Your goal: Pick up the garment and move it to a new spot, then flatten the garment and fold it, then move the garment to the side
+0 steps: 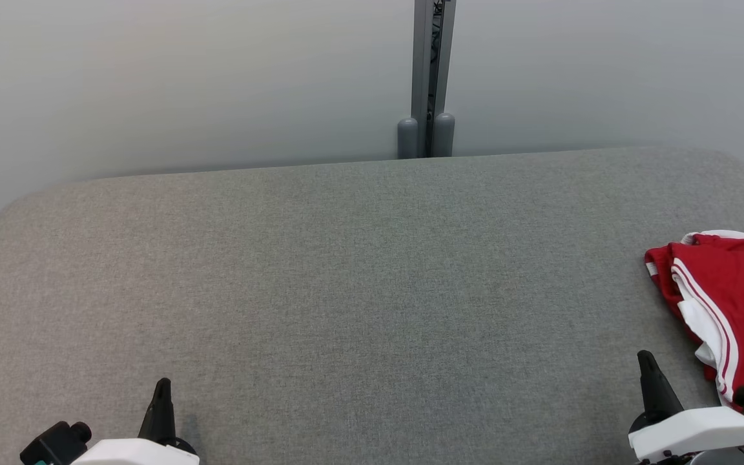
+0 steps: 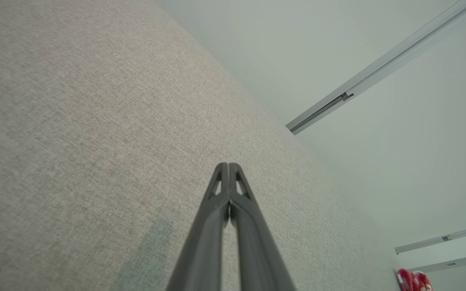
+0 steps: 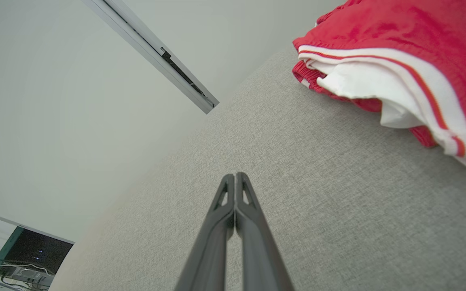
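Note:
The garment [image 1: 733, 303] is red with white side stripes and lies folded at the right edge of the grey fabric table [image 1: 359, 271]. The right wrist view has the garment [image 3: 399, 52] at its upper right, apart from my fingers. My right gripper [image 1: 644, 356] is shut and empty, low at the table's front right, just left of the garment. At the front left my left gripper [image 1: 163, 385] is shut with nothing in it. Its fingertips [image 2: 229, 166] meet above bare cloth, and a bit of the garment [image 2: 414, 281] peeks in at the far lower right.
A pale wall with a grey vertical post [image 1: 432, 77] stands behind the table's far edge. A dark screen and cables [image 3: 34, 258] sit low beyond the table in the right wrist view.

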{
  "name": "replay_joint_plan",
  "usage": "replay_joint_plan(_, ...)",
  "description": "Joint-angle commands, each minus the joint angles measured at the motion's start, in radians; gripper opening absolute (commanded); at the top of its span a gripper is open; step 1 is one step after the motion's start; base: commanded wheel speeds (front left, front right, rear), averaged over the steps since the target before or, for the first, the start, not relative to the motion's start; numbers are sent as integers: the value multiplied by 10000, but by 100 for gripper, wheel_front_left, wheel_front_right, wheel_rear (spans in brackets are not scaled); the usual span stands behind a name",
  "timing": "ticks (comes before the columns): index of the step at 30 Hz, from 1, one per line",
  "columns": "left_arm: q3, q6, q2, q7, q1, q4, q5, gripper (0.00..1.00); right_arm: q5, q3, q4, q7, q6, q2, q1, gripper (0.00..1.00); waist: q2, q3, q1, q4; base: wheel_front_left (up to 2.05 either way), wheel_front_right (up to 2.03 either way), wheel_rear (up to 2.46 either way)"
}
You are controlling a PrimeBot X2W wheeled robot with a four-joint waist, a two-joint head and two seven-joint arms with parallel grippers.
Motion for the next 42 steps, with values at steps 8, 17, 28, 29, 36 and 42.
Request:
replay_joint_plan(8, 182, -210, 73, 273, -388, -339, -1085, 0, 1240, -129, -398, 303, 1, -103, -268, 0, -1, 10, 0, 16, 0, 0, 0)
replay_joint_plan(17, 313, -345, 82, 537, -501, -542, -2084, 0, 2373, -232, -652, 582, 1, -118, -284, 0, -1, 21, 0, 35, 0, 0, 0)
replay_joint_plan(28, 449, -492, 93, 812, -603, -741, -3105, 0, 3525, -333, -906, 857, 1, -132, -288, 0, -1, 34, 0, 56, 0, 0, 0)
replay_joint_plan(29, 462, -502, 93, 828, -613, -759, -3198, 0, 3633, -342, -931, 884, 1, -134, -289, 0, -1, 35, 0, 58, 0, 0, 0)
replay_joint_plan(36, 546, -592, 99, 1006, -710, -895, -3857, 0, 4369, -396, -1081, 1065, 1, -143, -302, 0, -1, 44, 0, 72, 0, 0, 0)
replay_joint_plan(42, 615, -670, 104, 1148, -763, -996, -4382, 0, 4966, -447, -1221, 1199, 2, -152, -316, 0, -1, 52, 0, 84, 0, 0, 0)
